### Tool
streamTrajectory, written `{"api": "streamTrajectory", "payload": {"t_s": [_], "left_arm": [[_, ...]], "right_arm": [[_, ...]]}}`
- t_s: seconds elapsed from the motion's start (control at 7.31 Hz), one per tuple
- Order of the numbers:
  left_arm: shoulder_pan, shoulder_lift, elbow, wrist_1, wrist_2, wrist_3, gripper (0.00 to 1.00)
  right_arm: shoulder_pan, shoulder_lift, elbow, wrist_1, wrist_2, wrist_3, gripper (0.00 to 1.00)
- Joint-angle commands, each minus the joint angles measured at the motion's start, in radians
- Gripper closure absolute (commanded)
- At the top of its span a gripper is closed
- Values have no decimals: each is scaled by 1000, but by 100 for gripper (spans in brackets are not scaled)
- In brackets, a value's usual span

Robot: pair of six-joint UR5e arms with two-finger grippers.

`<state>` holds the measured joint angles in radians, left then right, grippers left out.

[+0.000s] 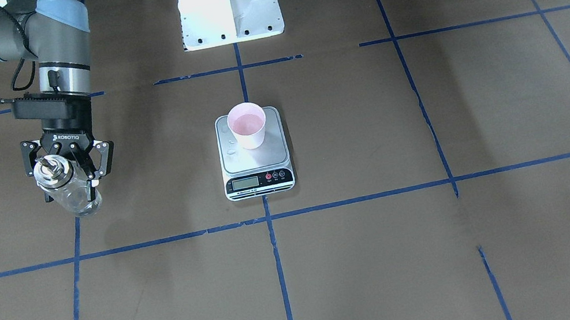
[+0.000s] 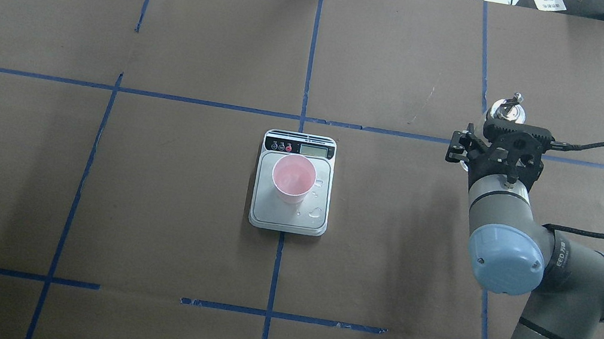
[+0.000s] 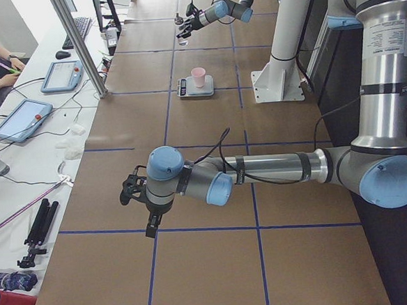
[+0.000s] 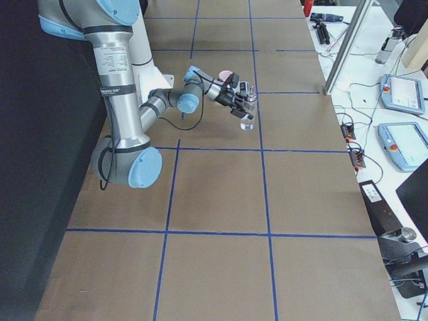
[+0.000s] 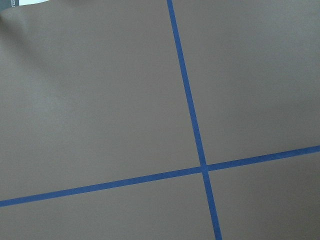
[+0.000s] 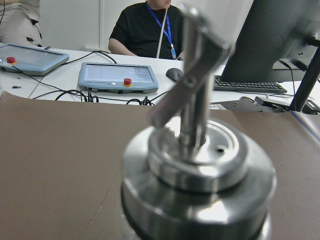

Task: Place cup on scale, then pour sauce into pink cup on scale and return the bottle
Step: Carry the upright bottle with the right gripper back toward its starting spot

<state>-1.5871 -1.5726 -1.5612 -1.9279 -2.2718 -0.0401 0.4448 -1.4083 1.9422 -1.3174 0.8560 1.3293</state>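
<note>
The pink cup (image 1: 248, 125) stands upright on the steel platform of the scale (image 1: 255, 159) at the table's middle; both also show in the overhead view, the cup (image 2: 293, 178) on the scale (image 2: 288, 219). My right gripper (image 1: 66, 175) is shut on the clear glass bottle (image 1: 69, 192), tilted and raised well above the table, well to the robot's right of the scale. The bottle's metal collar and spout fill the right wrist view (image 6: 197, 165), and its top shows in the overhead view (image 2: 509, 108). My left gripper (image 3: 133, 192) hovers over bare table far to the left; it is open.
A few drops lie on the scale platform (image 2: 318, 213). The white robot pedestal (image 1: 228, 5) stands behind the scale. Blue tape lines cross the brown table. Tablets (image 6: 117, 76), cables and seated people are beyond the table's far edge.
</note>
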Motion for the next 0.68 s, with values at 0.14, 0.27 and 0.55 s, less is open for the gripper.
{"api": "streamTrajectory", "payload": {"t_s": [0.14,0.27,0.55], "left_arm": [[1,0,-5,-3,0,0,0],[-1,0,-6,-2,1,0,0],[1,0,-5,-2,0,0,0]], "right_arm": [[3,-24,-19,-2,18,187,100],[-1,-35,-66,6,11,246,100],[-24,-40,-81,6,-56,281,100]]}}
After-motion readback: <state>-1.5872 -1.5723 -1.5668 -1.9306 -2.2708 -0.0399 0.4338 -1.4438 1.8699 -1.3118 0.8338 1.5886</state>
